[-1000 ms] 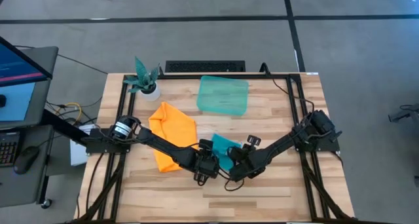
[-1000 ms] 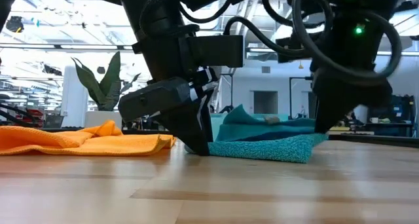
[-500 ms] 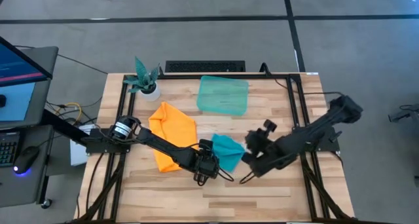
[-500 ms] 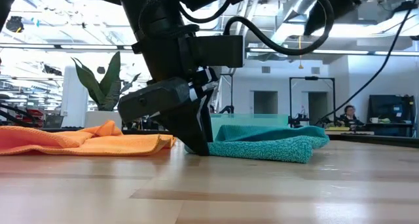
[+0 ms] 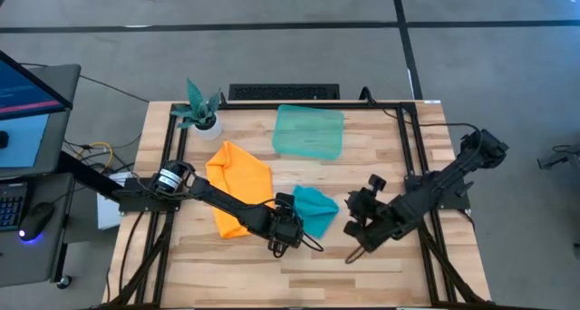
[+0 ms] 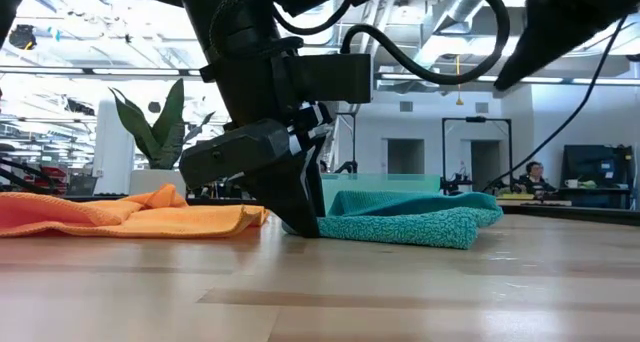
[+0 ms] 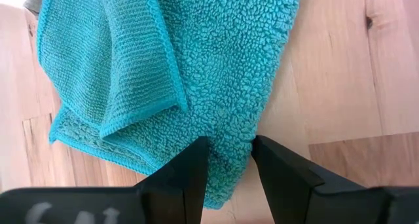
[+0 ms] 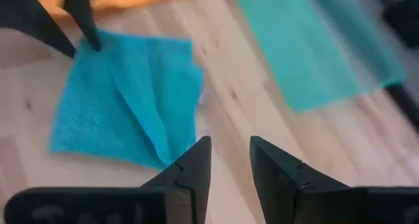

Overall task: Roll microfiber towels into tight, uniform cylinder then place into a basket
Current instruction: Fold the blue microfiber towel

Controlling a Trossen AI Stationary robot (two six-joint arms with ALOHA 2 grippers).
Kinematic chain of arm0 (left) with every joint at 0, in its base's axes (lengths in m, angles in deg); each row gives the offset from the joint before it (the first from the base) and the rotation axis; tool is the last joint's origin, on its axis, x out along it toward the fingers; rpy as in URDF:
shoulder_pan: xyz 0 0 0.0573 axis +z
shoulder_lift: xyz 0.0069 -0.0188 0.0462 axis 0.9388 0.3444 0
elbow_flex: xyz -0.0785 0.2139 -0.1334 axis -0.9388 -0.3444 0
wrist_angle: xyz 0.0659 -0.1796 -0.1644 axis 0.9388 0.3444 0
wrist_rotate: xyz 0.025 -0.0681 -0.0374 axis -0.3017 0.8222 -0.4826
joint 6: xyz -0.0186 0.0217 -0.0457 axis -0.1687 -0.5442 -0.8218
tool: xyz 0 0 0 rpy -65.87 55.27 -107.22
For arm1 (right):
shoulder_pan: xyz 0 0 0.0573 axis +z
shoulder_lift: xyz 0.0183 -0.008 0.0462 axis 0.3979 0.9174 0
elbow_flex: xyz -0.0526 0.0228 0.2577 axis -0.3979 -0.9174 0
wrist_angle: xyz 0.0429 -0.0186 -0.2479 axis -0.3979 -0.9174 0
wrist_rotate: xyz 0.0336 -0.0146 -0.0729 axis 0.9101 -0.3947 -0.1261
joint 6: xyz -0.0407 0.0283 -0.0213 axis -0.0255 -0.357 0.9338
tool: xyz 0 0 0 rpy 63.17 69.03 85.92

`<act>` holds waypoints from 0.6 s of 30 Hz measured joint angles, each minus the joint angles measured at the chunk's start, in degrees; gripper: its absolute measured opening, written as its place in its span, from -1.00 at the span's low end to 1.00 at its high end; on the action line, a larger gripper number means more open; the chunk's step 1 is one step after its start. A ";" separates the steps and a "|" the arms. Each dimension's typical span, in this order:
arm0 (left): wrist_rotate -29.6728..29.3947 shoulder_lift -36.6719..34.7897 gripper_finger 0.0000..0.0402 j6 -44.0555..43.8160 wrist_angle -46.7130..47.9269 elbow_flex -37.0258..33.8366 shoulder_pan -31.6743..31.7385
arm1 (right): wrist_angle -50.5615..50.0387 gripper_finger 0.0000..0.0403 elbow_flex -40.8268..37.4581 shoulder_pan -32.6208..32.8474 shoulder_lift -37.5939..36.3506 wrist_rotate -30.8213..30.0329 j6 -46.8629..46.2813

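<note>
Pinning the fuzzy turquoise towel [image 5: 315, 207] by its corner near the desk's [image 5: 381, 274] front middle, the left tool [image 5: 288, 230] is clamping its fingers on the looped cloth. The right tool [image 5: 361, 230] is hovering just beside it, fingers slightly apart and holding nothing. The rumpled orange towel [image 5: 237, 185] is lying to the left, with the see-through green basket [image 5: 309, 131] behind.

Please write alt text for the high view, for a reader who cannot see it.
Seen from above, the left claw presses on a corner of the folded turquoise towel near the wooden table's middle, while the right claw hangs apart to its right. An orange towel lies crumpled further left, and the empty green basket sits at the far edge beside a small potted plant.
</note>
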State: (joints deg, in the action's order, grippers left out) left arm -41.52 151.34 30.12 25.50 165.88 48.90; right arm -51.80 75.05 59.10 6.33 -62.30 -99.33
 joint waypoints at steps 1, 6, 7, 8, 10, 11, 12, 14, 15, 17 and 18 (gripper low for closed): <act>-0.03 0.00 -0.38 -0.02 -0.02 0.00 0.00 | 1.43 -0.37 -0.20 -0.94 -0.10 1.51 0.65; -0.10 0.01 -0.38 -0.02 -0.04 0.00 0.00 | 19.20 -0.42 -3.92 -5.23 -0.10 13.75 15.17; -0.13 0.01 -0.38 -0.07 -0.04 0.00 0.00 | 23.23 -0.43 -4.69 -5.97 -0.10 16.58 18.71; -0.14 0.01 -0.38 -0.11 -0.04 0.00 0.00 | 27.02 -0.45 -5.60 -6.71 -0.10 19.31 21.86; -0.17 0.01 -0.38 -0.14 -0.02 0.00 0.00 | 32.50 -0.48 -7.41 -8.21 -0.10 23.29 26.72; -0.19 0.01 -0.38 -0.16 -0.02 0.00 0.00 | 34.26 -0.49 -7.93 -8.91 -0.10 24.38 28.16; -0.19 0.01 -0.38 -0.20 -0.02 0.00 0.00 | 35.46 -0.50 -8.24 -9.53 -0.10 24.63 29.01; -0.21 0.01 -0.38 -0.24 -0.02 0.00 0.00 | 35.87 -0.52 -8.40 -10.69 -0.10 24.59 29.29; -0.21 0.01 -0.38 -0.24 -0.02 0.00 0.00 | 35.78 -0.53 -8.44 -11.25 -0.10 24.64 29.28; -0.21 0.01 -0.38 -0.24 -0.02 0.00 0.00 | 36.03 -0.54 -8.44 -12.20 0.05 24.72 28.55; -0.23 0.01 -0.38 -0.26 -0.02 0.00 0.00 | 36.56 -0.55 -8.43 -12.75 0.71 25.03 27.86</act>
State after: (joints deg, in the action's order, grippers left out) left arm -41.75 151.35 29.86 25.48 165.88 48.90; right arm -15.24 66.63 46.36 7.05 -37.27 -71.47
